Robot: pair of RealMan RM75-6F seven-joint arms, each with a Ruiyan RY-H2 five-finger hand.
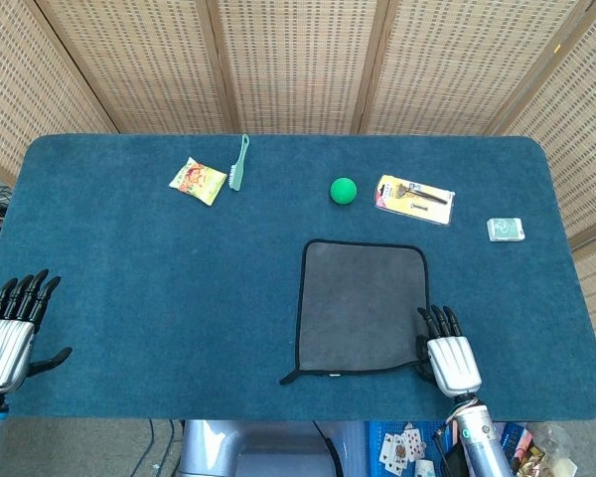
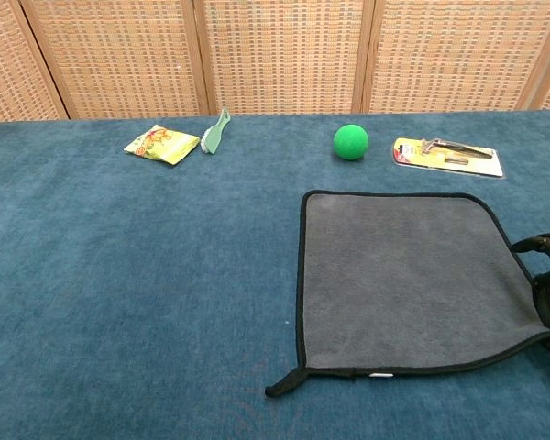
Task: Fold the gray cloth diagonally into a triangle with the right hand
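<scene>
Right hand (image 1: pixel 451 353) rests palm down at the near right corner of the gray cloth (image 1: pixel 363 308), its dark fingers (image 2: pixel 548 275) curled beside the cloth's right edge; whether they pinch the black hem cannot be told from either view. The cloth lies flat and unfolded on the blue tabletop (image 1: pixel 159 268), toward the near edge and right of centre, with a small black loop sticking out at its near left corner. Beyond the cloth, toward the far edge, sit a green ball (image 1: pixel 344 190), a carded razor pack (image 1: pixel 414 199) to its right, and a small pale green packet (image 1: pixel 505 230) near the right edge. Toward the far left lie a light green brush (image 1: pixel 238 163) and, just beside it, a yellow snack packet (image 1: pixel 198 180). Left hand (image 1: pixel 12 328) hovers over the near left corner of the tabletop, fingers spread, holding nothing.
</scene>
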